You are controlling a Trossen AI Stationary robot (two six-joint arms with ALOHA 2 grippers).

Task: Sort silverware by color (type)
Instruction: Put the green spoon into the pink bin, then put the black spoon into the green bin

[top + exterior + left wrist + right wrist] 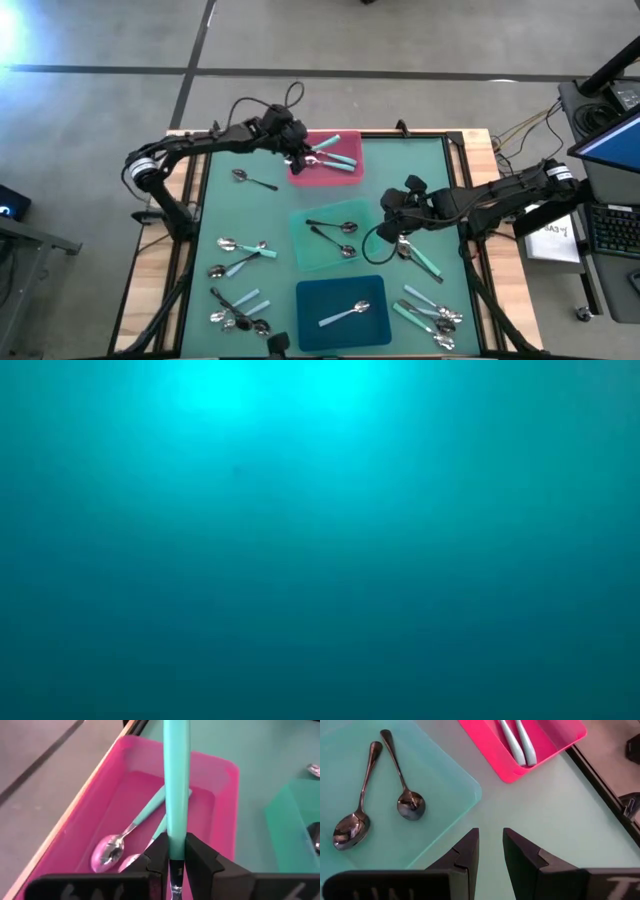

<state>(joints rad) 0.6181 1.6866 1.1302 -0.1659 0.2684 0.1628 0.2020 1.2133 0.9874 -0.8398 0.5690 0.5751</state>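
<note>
Clamped between the left gripper's [174, 857] dark fingers, a teal-handled spoon [176, 785] stands above the pink tray [222, 795] at the counter's far edge, its bowl hidden below the fingers. Two more teal-handled spoons [122, 842] lie inside that tray. Loose spoons [240, 255] sit scattered along the counter's left edge, with a lone dark spoon [252, 180] nearer the far-left corner and another cluster [240, 312] toward the near-left corner. At the counter's middle, the mint tray [445, 795] holds two dark metal spoons [380, 790]; the dark-teal tray [345, 312] at the near edge holds one pale-handled spoon [348, 313]. The right gripper [490, 852] hovers just beside the mint tray's right side, fingers slightly parted and holding nothing, with a teal-handled spoon [420, 258] just beside it on the counter [440, 190]. More spoons [432, 315] bunch at the near-right corner. The low view shows only a blue-green blur.
</note>
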